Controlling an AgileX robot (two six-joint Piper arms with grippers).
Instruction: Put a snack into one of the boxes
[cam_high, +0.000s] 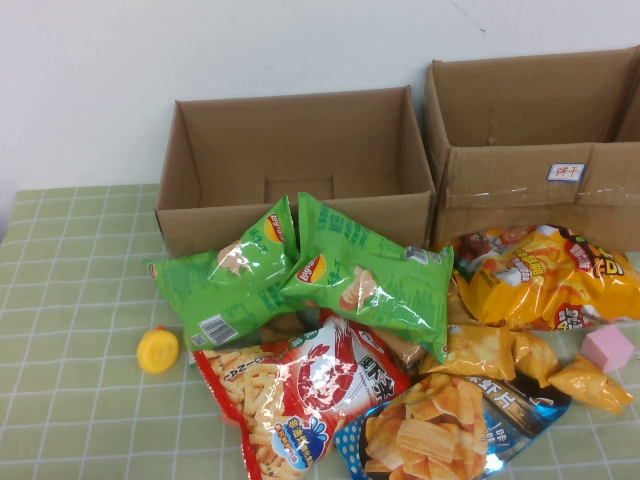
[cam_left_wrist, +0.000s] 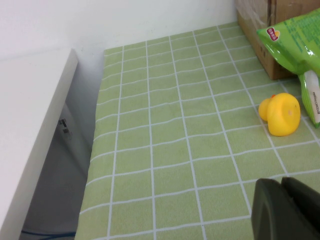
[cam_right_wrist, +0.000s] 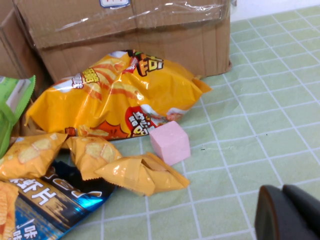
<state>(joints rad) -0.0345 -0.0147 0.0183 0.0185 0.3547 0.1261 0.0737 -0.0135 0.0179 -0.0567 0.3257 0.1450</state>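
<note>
A pile of snack bags lies before two open cardboard boxes, the left box (cam_high: 300, 160) and the right box (cam_high: 535, 140). Two green chip bags (cam_high: 365, 275) lie on top, then a red shrimp-stick bag (cam_high: 300, 385), a blue chip bag (cam_high: 440, 430), a big yellow bag (cam_high: 540, 275) and small yellow packs (cam_high: 500, 352). Neither arm shows in the high view. My left gripper (cam_left_wrist: 281, 207) is shut and empty, over the cloth at the table's left. My right gripper (cam_right_wrist: 283, 212) is shut and empty, over the cloth right of the pile.
A yellow rubber duck (cam_high: 158, 350) sits left of the bags, also in the left wrist view (cam_left_wrist: 281, 114). A pink cube (cam_high: 608, 348) sits at the right, also in the right wrist view (cam_right_wrist: 170, 142). The table's left edge (cam_left_wrist: 95, 150) drops beside a white counter.
</note>
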